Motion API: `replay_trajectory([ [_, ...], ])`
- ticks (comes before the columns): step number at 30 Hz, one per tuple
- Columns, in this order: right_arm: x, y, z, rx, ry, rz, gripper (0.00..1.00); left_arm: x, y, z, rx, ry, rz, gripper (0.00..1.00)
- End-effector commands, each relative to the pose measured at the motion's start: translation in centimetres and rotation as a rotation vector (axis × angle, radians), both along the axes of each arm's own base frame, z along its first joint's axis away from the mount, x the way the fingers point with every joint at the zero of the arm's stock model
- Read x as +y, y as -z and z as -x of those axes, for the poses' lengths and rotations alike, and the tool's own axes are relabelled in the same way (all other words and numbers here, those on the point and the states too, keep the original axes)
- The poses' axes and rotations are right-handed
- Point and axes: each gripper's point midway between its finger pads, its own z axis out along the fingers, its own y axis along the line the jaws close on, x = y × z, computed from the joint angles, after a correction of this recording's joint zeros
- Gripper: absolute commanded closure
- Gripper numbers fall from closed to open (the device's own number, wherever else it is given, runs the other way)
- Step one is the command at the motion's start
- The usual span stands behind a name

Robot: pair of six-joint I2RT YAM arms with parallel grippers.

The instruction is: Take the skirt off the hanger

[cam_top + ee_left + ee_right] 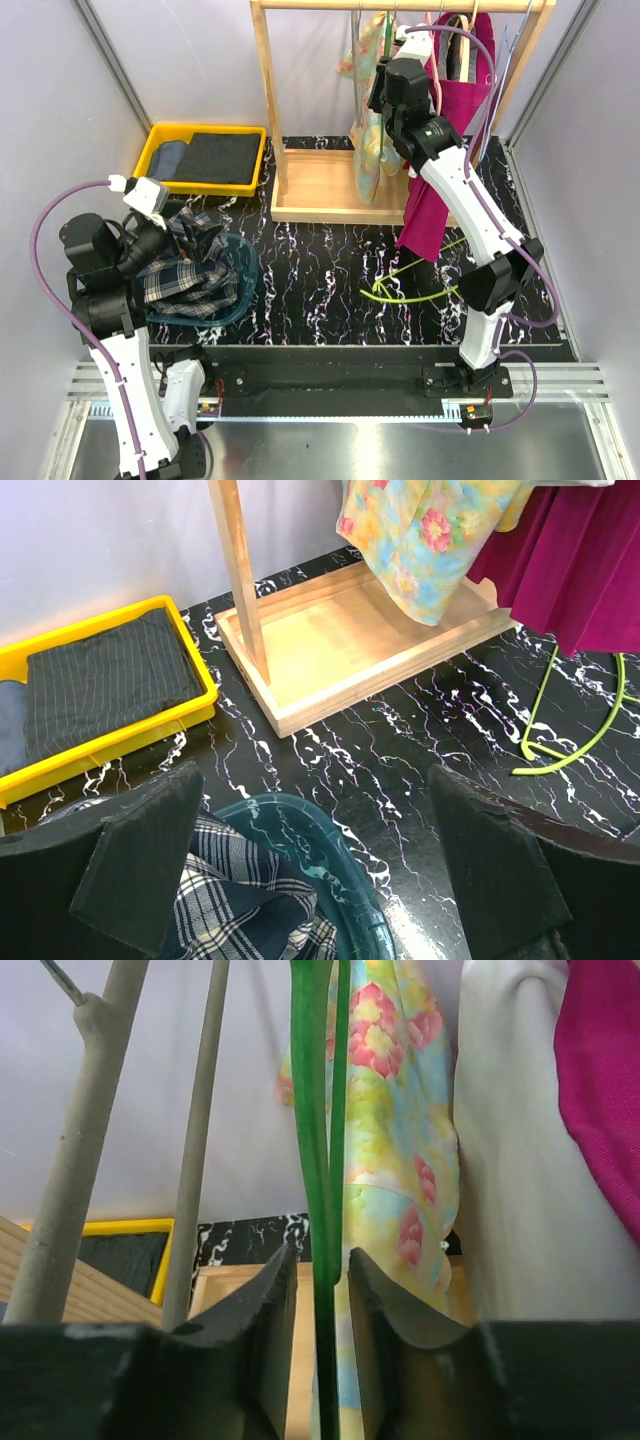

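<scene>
A floral skirt (365, 165) (430, 530) (390, 1110) hangs from a green hanger (315, 1110) on the wooden rack (265, 90). My right gripper (385, 62) (322, 1255) is up at the rail. Its jaws stand narrowly open around the hanger's green stem, with a thin gap on each side. A magenta skirt (440, 170) (590, 570) (605, 1080) hangs just to the right. My left gripper (188, 222) (315, 780) hovers wide open over a teal basket (245, 270) (330, 830) that holds plaid cloth (190, 275) (240, 900).
A yellow tray (160, 135) (120, 735) with folded dark cloth sits at the back left. The rack's wooden base (320, 190) (360, 640) lies mid-table. A bare lime hanger (400, 285) (570, 750) lies on the black marbled tabletop under the right arm. Grey walls close in both sides.
</scene>
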Motion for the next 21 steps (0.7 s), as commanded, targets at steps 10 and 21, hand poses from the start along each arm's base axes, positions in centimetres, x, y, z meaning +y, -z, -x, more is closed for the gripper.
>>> replay_trajectory([
  [10,-1.8,-6.0,0.5,-0.177,0.022,0.064,1.00,0.4,-0.7,-0.3,-0.046,-0.021,-0.037,0.01],
  [21,-4.3,-15.3,3.3,-0.382,0.070,0.098,1.00,0.3,-0.3,-0.1,-0.036,-0.018,-0.028,0.01],
])
